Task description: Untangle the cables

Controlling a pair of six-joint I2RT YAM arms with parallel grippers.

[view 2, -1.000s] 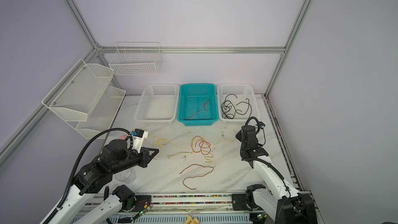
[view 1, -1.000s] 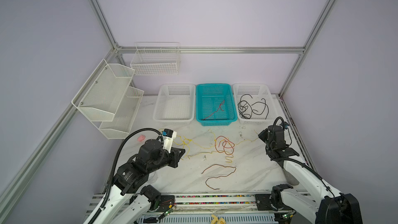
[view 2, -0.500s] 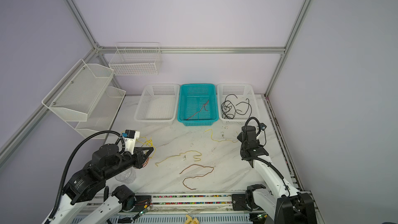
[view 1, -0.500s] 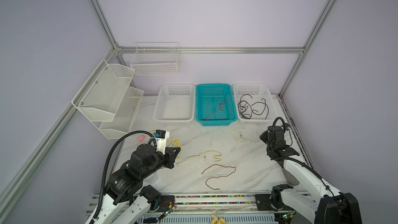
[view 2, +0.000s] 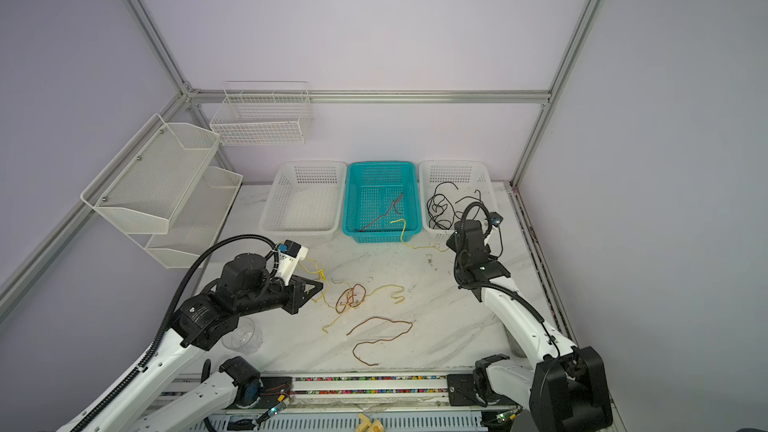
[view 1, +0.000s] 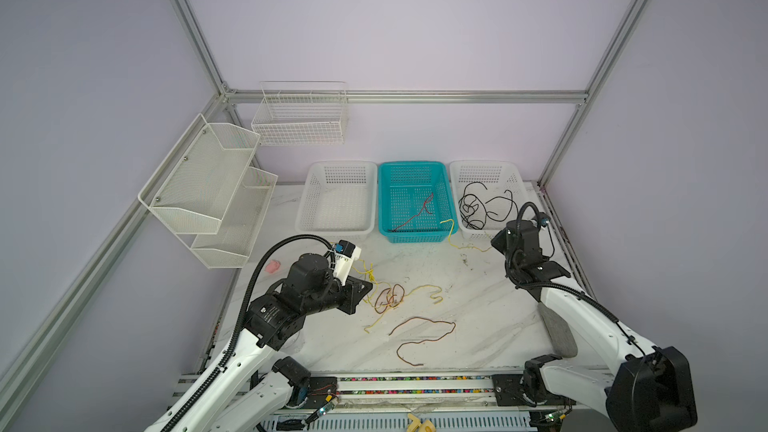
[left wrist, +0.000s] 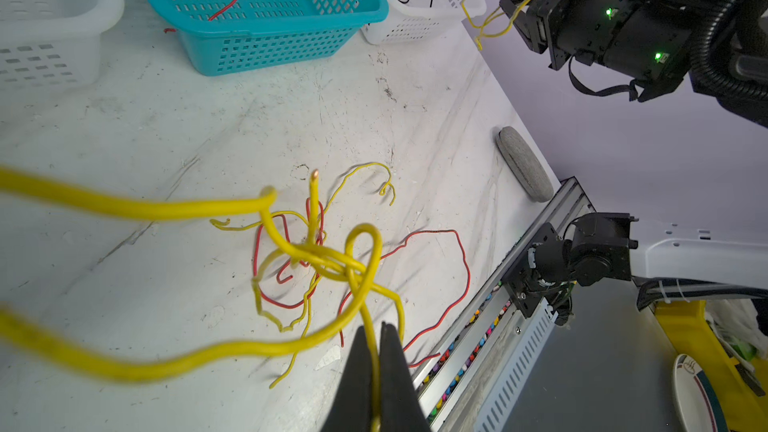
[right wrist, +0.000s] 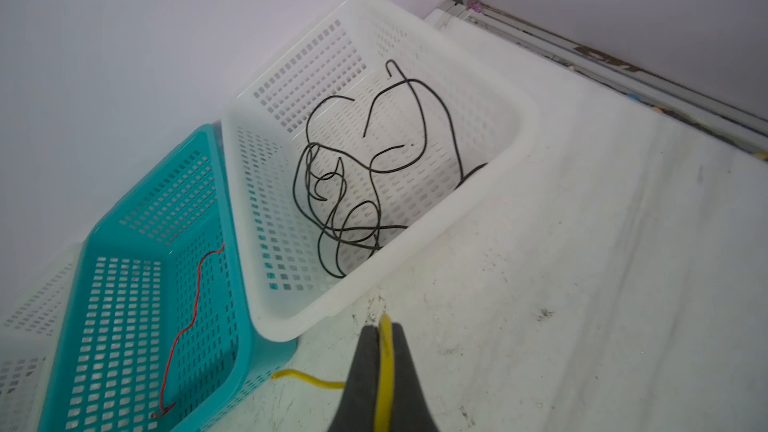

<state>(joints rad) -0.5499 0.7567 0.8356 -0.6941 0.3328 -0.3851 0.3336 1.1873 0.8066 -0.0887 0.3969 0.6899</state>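
Observation:
The cables lie in a tangle of yellow and red-brown strands on the marble table. My left gripper is shut on a yellow strand leading into the tangle's knot. A separate red-brown cable lies loose nearer the front. My right gripper is shut on another yellow cable, whose free end curls up by the teal basket's front corner. Black cables lie in the right white basket, and a red one in the teal basket.
Three baskets stand along the back: white, teal, white. Mesh shelves hang at the left. A pink bit, a clear cup and a grey pad sit at the table's sides.
The tangle has moved left, toward my left gripper, which drew back and then came forward again. The right gripper's yellow cable now reaches up to the teal basket.

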